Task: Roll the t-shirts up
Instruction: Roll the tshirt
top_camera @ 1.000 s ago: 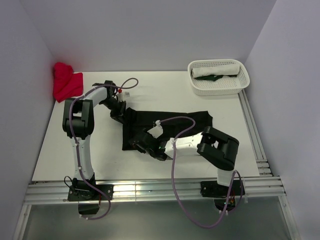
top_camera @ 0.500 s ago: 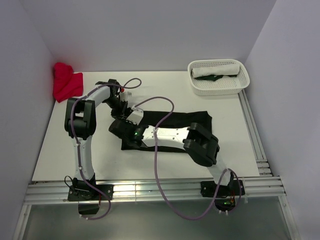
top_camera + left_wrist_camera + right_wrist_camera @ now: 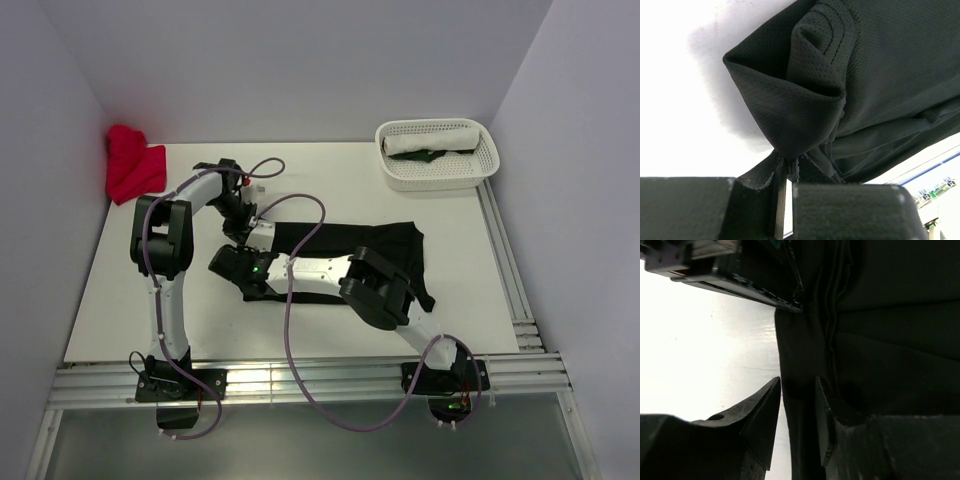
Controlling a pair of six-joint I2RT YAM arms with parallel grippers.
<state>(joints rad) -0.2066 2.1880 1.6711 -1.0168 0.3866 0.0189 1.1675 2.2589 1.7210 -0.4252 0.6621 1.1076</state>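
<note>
Black t-shirt (image 3: 385,248) is lying spread across the middle of the counter (image 3: 120,300), with both arms meeting over its left end. Left gripper (image 3: 787,170) is working at that end's far corner, its jaws nearly closed and pinching a raised fold of the mesh cloth. Right gripper (image 3: 797,390) is reaching across to the near side of the same end. Its jaws are standing narrowly apart with the shirt's edge in the gap; I cannot tell whether they are gripping it. White basket (image 3: 440,183) is sitting at the far right corner, with 1 rolled white cloth (image 3: 430,140) inside.

Even bright overhead light, blown-out white table (image 3: 685,100) in wrist views, soft shadows
</note>
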